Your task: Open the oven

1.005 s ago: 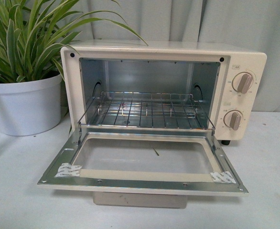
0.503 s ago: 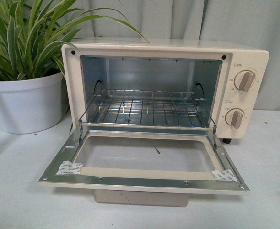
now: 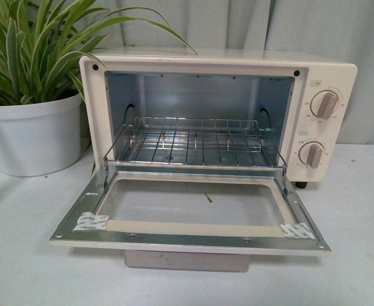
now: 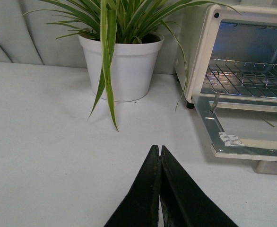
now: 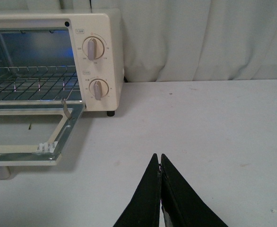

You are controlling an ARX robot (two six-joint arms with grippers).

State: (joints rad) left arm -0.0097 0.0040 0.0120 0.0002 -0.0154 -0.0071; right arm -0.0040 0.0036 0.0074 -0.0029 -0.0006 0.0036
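The cream-white oven stands in the middle of the front view with its glass door folded down flat toward me. The wire rack shows inside, and two round knobs sit on its right panel. The bar handle pokes out under the door's front edge. Neither gripper shows in the front view. My left gripper is shut and empty over the white table, left of the oven. My right gripper is shut and empty over the table, right of the oven.
A striped-leaf plant in a white pot stands just left of the oven; it also shows in the left wrist view. A grey curtain hangs behind. The open door overhangs the white table.
The oven and its open door stay as they were. The front view shifts slightly between frames.
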